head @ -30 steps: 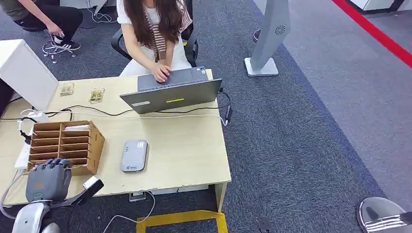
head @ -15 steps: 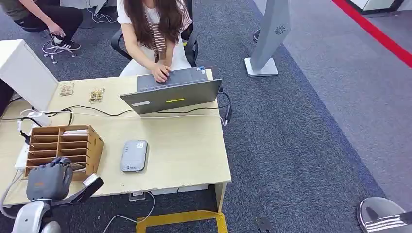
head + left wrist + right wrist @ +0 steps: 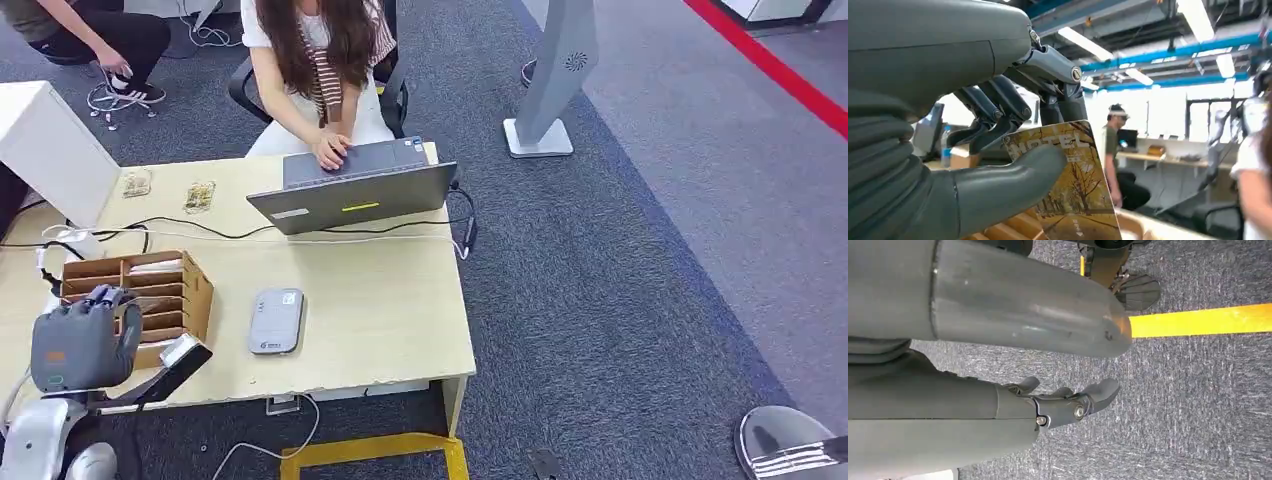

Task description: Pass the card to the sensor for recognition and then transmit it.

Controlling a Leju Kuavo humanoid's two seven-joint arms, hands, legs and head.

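Setting: office floor with grey carpet; a pale wooden desk (image 3: 380, 330) stands in front of the robot, and a person sits at its far side typing on a laptop (image 3: 352, 195).
Left hand: the left hand (image 3: 82, 345) is raised over the near left corner of the desk, just in front of the wooden slotted rack (image 3: 165, 290). In the left wrist view the thumb (image 3: 1013, 182) presses a card against the darker fingers (image 3: 993, 112), so the hand grips it firmly.
Card: the card (image 3: 1075, 187) is a yellow hotel key card with an autumn-tree print, held upright and clear of the rack slots visible beneath it.
Right hand: the right hand (image 3: 1068, 400) hangs beside the body over the carpet, fingers loosely apart and holding nothing.
Sensor: the grey card reader (image 3: 275, 320) lies flat on the desk, to the right of the rack and apart from the raised hand. Nothing rests on it.
Other things: cables run across the desk behind the rack, a white box (image 3: 50, 150) stands at the far left, and a grey floor stand (image 3: 555, 75) is on the carpet beyond.
Progress: picking the card out looks finished, though from the head view the card itself is too small to make out. Presenting it to the reader and handing it on are not yet done.
Next need: carry the card rightward and lower it flat over the reader.
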